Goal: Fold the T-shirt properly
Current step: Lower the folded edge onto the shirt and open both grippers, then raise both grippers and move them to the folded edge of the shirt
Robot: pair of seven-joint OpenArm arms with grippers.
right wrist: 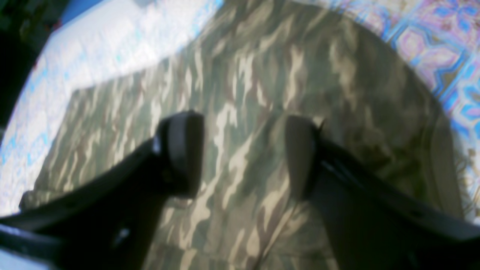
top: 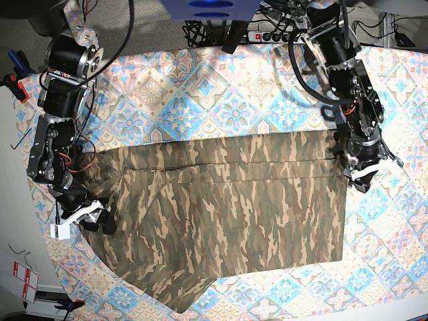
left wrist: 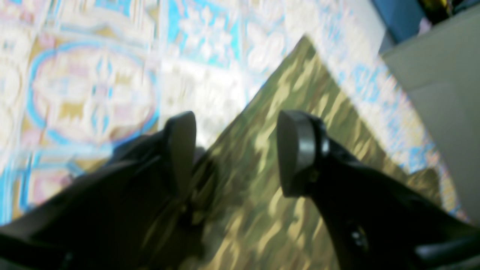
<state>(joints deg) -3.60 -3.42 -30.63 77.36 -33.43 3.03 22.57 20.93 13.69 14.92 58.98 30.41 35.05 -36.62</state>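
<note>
The camouflage T-shirt (top: 227,207) lies spread flat across the tablecloth, with a straight fold line running along its upper part. My left gripper (top: 364,175) hovers over the shirt's right edge. In the left wrist view it (left wrist: 238,150) is open, with the shirt's edge and the tablecloth showing blurred between the fingers. My right gripper (top: 100,221) is at the shirt's left side by a sleeve. In the right wrist view it (right wrist: 242,155) is open above the camouflage cloth (right wrist: 262,75), holding nothing.
The pastel patterned tablecloth (top: 221,100) covers the table all around the shirt. A power strip (top: 267,31) and cables lie at the far edge. A red clamp (top: 13,83) sits at the left table edge. One sleeve reaches toward the front edge (top: 187,294).
</note>
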